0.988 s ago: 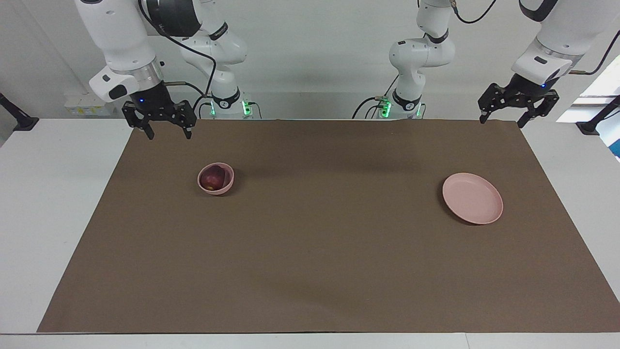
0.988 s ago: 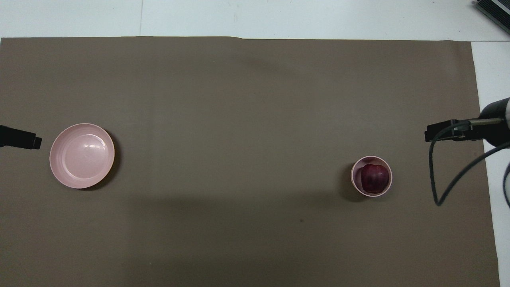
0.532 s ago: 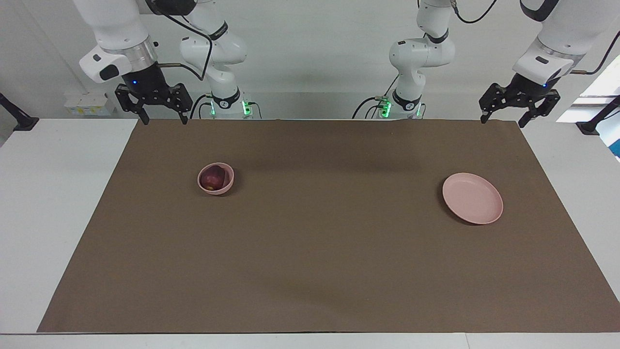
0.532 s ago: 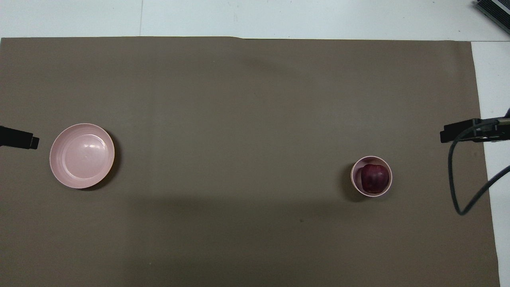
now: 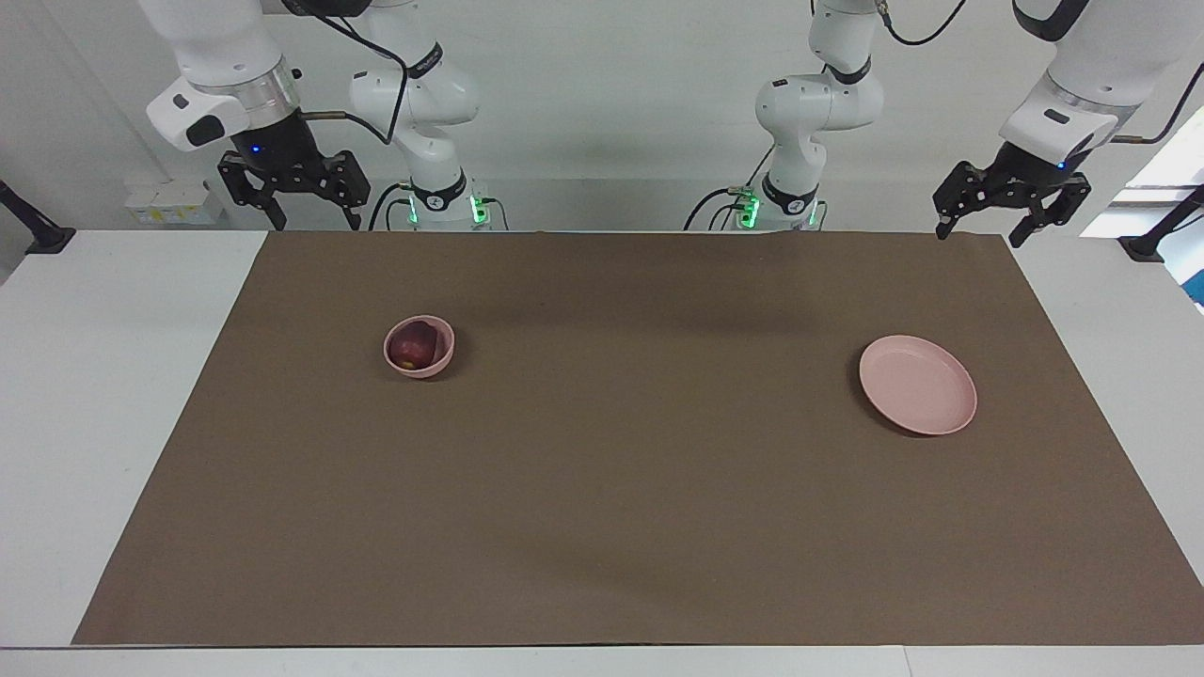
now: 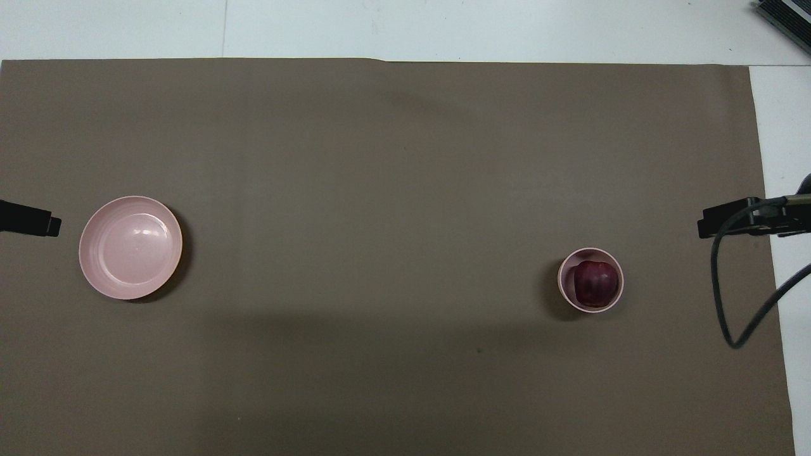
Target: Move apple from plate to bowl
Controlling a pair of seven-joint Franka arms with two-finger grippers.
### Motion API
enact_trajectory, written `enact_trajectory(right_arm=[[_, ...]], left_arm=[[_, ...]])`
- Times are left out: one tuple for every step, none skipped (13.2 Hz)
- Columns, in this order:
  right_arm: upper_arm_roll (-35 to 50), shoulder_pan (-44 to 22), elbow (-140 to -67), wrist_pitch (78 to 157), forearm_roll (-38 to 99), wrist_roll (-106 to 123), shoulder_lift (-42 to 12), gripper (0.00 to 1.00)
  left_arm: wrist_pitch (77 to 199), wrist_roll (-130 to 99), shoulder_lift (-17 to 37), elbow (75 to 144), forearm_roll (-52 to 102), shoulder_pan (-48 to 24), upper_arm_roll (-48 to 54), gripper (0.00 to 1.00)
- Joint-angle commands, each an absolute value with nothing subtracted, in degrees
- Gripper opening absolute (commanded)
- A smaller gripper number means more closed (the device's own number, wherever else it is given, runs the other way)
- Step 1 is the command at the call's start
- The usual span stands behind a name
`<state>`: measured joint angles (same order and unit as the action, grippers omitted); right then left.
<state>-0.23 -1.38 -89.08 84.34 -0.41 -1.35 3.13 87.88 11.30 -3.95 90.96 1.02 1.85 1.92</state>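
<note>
The dark red apple (image 5: 412, 345) (image 6: 595, 283) sits inside the small pink bowl (image 5: 442, 360) (image 6: 566, 293), toward the right arm's end of the brown mat. The flat pink plate (image 5: 917, 385) (image 6: 130, 247) lies bare toward the left arm's end. My right gripper (image 5: 314, 218) hangs open, raised over the middle of the mat's end edge on that arm's side, well apart from the bowl. My left gripper (image 5: 978, 230) hangs open over the middle of the mat's other end edge, apart from the plate. Only the grippers' tips show at the sides of the overhead view.
A brown mat (image 5: 602, 489) (image 6: 380, 158) covers most of the white table (image 5: 103, 395). A black cable (image 6: 728, 297) loops down from the right arm over the mat's edge.
My right gripper has risen and drawn back toward its base, away from the bowl. The left gripper has barely shifted. Apple, bowl and plate have not moved.
</note>
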Motion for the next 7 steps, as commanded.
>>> enact_trajectory(right_arm=[[0.4, -0.9, -89.6, 83.2, -0.4, -2.2, 4.0, 1.00], [0.4, -0.9, -89.7, 83.2, -0.5, -2.2, 4.1, 1.00], [0.4, -1.0, -89.8, 83.2, -0.5, -2.2, 4.1, 1.00], [0.4, -1.0, -89.8, 83.2, -0.5, -2.2, 4.1, 1.00], [0.4, -1.0, -89.9, 83.2, -0.4, -2.2, 4.1, 1.00], [0.4, -1.0, -90.3, 83.2, -0.4, -2.2, 4.3, 1.00], [0.4, -1.0, -90.4, 83.3, -0.4, -2.2, 4.6, 1.00]], left_arm=[[86.8, 11.1, -4.4, 90.4, 0.4, 1.8, 1.8, 1.00], [86.8, 11.0, -4.4, 90.5, 0.4, 1.5, 1.8, 1.00], [86.7, 11.0, -4.4, 90.5, 0.4, 1.3, 1.8, 1.00], [86.7, 11.0, -4.4, 90.5, 0.4, 1.3, 1.8, 1.00], [86.7, 10.9, -4.6, 90.5, 0.4, 1.0, 1.8, 1.00], [86.9, 11.1, -4.5, 90.5, 0.4, 1.5, 1.8, 1.00], [86.9, 11.1, -4.5, 90.5, 0.4, 1.7, 1.8, 1.00]])
